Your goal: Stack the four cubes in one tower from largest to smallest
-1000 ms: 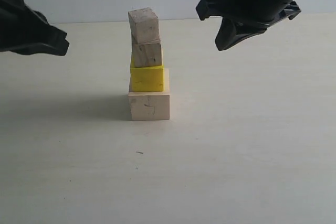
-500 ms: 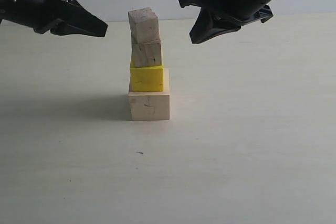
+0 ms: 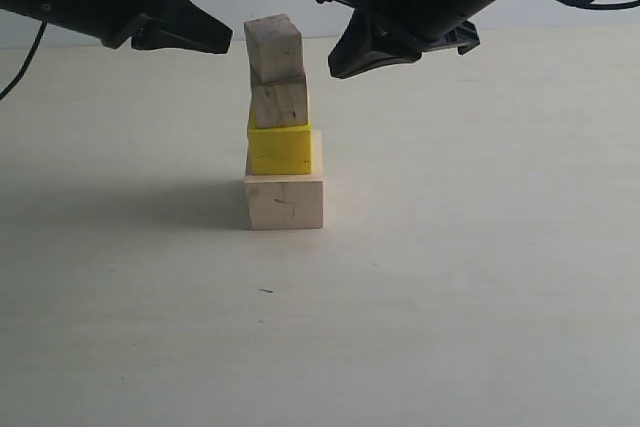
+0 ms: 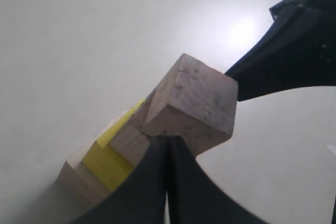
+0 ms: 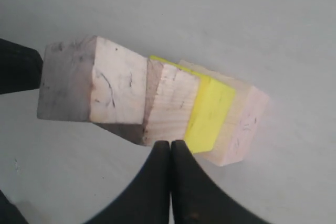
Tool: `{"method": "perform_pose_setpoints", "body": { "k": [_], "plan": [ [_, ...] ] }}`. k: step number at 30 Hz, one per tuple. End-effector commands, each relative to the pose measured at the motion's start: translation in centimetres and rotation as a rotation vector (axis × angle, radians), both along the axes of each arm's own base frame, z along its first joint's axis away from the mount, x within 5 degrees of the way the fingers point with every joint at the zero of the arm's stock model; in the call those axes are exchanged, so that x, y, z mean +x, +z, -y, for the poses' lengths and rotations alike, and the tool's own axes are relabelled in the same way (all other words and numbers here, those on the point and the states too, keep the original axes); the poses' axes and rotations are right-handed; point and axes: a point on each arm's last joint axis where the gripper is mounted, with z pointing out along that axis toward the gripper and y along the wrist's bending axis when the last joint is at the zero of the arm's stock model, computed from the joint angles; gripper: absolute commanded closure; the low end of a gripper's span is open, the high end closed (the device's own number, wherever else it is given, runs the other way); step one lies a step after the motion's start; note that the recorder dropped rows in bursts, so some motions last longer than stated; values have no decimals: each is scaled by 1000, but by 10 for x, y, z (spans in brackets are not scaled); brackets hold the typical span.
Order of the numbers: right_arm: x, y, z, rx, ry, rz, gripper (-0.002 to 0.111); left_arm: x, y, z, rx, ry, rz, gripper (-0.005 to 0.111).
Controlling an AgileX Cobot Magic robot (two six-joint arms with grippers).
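Left hand [image 3: 215, 42] and right hand [image 3: 340, 65], clenched, have neared the seemingly untouched tower [image 3: 280, 137] on pale table [image 3: 450, 277].

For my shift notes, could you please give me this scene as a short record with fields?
Tower order, bottom up: large pale cube, yellow cube, small wooden cube, top cube
Top cube: turned a little against the one below
Left gripper: shut, empty, beside top cube, apart from it
Right gripper: shut, empty, on its other side, apart
Surface: pale table
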Motion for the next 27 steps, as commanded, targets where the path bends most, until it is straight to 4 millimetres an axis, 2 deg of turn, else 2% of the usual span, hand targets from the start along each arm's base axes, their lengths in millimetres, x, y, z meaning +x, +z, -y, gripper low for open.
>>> {"method": "perform_pose_setpoints", "body": {
  "k": [1,27],
  "plan": [
    [5,-1,0,25,-4,42,108,1,3,1,-17,-9,2,107],
    [7,0,-3,34,66,117,108,3,-4,3,-29,-59,30,107]
  ]
}}
